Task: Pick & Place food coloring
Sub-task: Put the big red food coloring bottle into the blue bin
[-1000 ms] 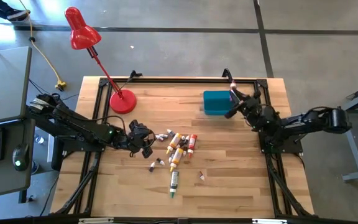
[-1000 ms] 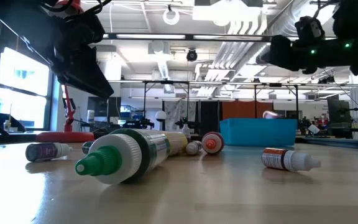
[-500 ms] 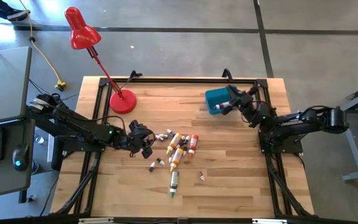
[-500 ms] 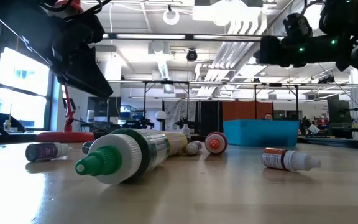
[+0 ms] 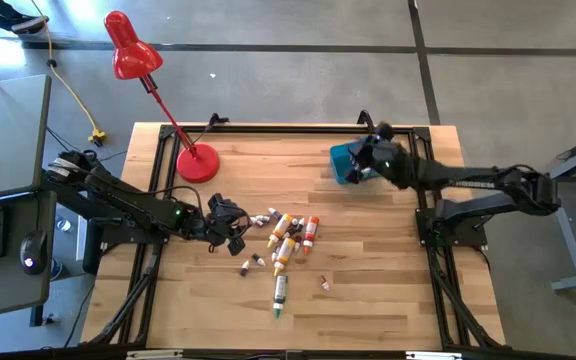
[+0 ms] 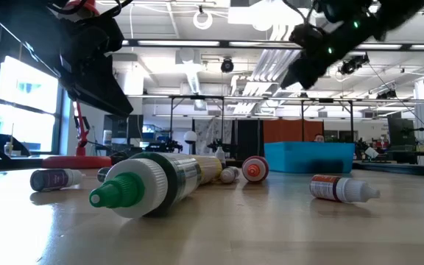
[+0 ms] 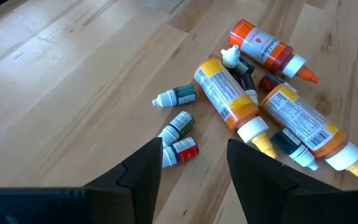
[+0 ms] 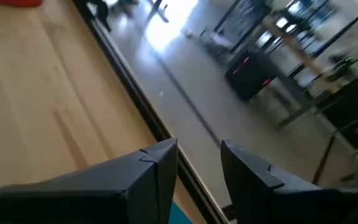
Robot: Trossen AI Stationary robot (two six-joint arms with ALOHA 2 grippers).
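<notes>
L tool [image 5: 236,232] hovers just left of food coloring [image 5: 290,238] pile mid-tabletop [image 5: 368,280], jaws parted, empty. To pick: drop on one edge bottle, avoid neighbours. R tool [image 5: 360,172] above blue bin [image 5: 345,160], slightly parted, nothing held. Bottles lie flat: yellow-orange, red, tiny grey-white, one green-tipped tube apart.

The food coloring [image 5: 286,243] lies scattered near the middle of the surface [image 5: 368,280]. The left gripper [image 5: 230,228] sits just beside the cluster, toward the left edge. The right gripper [image 5: 372,160] hangs over the blue bin [image 5: 343,162] near the far right corner. A red lamp [image 5: 196,160] stands toward the far left corner.
</notes>
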